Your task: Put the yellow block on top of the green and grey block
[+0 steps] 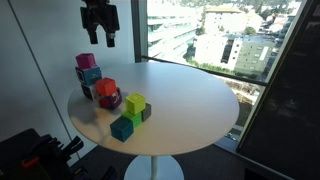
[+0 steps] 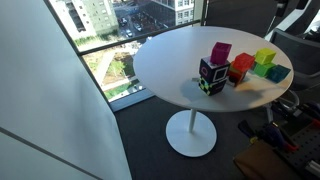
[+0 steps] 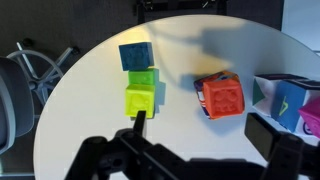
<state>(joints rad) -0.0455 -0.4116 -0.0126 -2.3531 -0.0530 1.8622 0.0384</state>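
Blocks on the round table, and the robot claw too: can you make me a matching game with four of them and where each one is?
Things
1. yellow block
2. orange block
3. teal-blue block
4. gripper

Places
A. high in the air, open, holding nothing
B. between the yellow block and the pink block
C. just below the green block in the wrist view
D. just above the green block in the wrist view

Pairs: 1-C, 2-B, 3-D, 4-A

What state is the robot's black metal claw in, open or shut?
Open: the gripper hangs with jaws apart above the round white table, holding nothing.
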